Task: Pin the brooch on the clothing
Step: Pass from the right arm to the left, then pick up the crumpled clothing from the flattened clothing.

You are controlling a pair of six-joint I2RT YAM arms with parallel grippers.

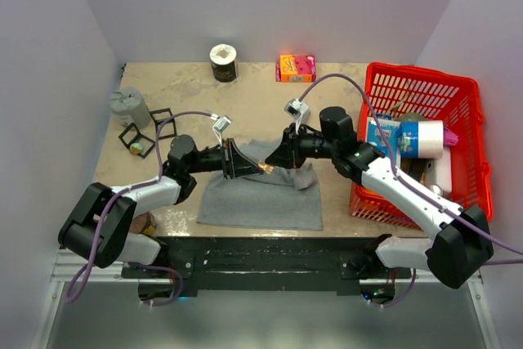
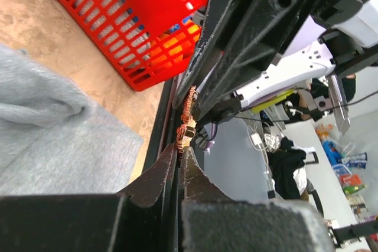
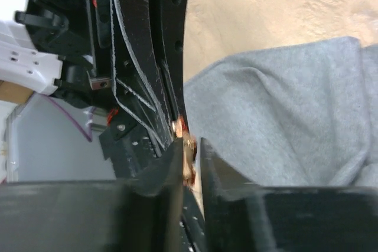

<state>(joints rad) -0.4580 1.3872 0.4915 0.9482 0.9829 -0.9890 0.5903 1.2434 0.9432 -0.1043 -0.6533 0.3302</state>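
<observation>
My left pincer (image 2: 181, 156) is fully closed, and the brooch (image 2: 186, 127) sticks out from its tips, so I judge that it holds the pin. My right pincer (image 3: 190, 149) meets it tip to tip. Its jaws stand a little apart with the brooch between them, and I cannot tell whether they press on it. Both pincers hang over the clothing (image 1: 261, 198), which lies rumpled on the table (image 1: 180, 87). The brooch is above the cloth and not yet in it.

The risk I see is that the brooch is tiny and held only by an edge. If one pincer pulls or twists while the other has a weak hold, it may drop into the folds. The soft knit may also lift instead of being pierced.
</observation>
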